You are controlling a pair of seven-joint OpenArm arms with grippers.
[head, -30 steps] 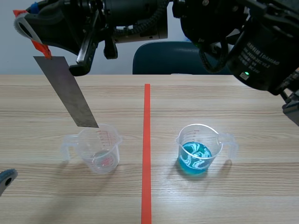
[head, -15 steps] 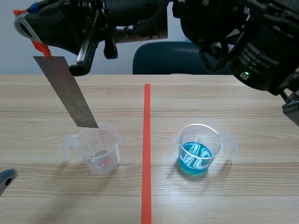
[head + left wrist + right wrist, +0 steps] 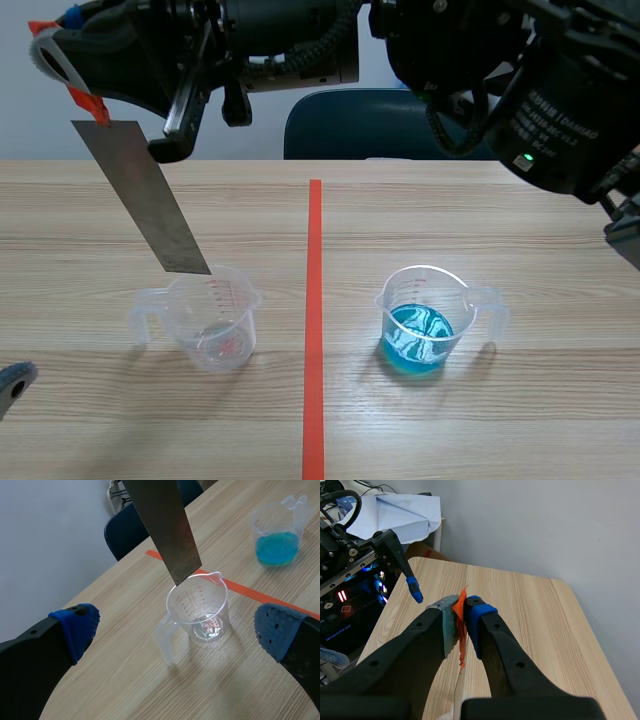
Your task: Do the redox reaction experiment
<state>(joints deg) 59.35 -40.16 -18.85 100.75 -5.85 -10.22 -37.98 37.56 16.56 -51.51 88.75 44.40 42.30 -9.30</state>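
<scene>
Nearest, at the left edge of the scene, the left tool (image 3: pixel 175 627) sits low over the pale wooden worktop (image 3: pixel 500 220). Its two fingers are spread wide and hold nothing, the blue dotted pads (image 3: pixel 75 627) facing each other.

Ahead of it, left of the orange-red tape line (image 3: pixel 314 330), a clear plastic measuring cup with red scale marks (image 3: pixel 212 320) stands upright, its handle pointing left. Right of the line, at about the same depth and well apart from the first, a second clear plastic measuring cup (image 3: pixel 425 320) stands upright with its handle pointing right. It holds blue liquid (image 3: pixel 417 338) to less than half its height.

Over the left cup hangs a long flat grey metal strip (image 3: pixel 145 200), tilted so that its upper end leans left. Its lower end is at the cup's far rim; I cannot tell whether it touches the rim.

The strip's upper end carries an orange tape tab (image 3: pixel 88 103). There the right tool (image 3: pixel 461 612) pinches it, fingers pressed together on the tab. That arm comes in from the right and crosses the scene high, past the middle, with a small green light (image 3: pixel 527 157) lit on its body.

Beyond the worktop's far edge stands a dark blue chair (image 3: pixel 370 125), against a pale wall.
</scene>
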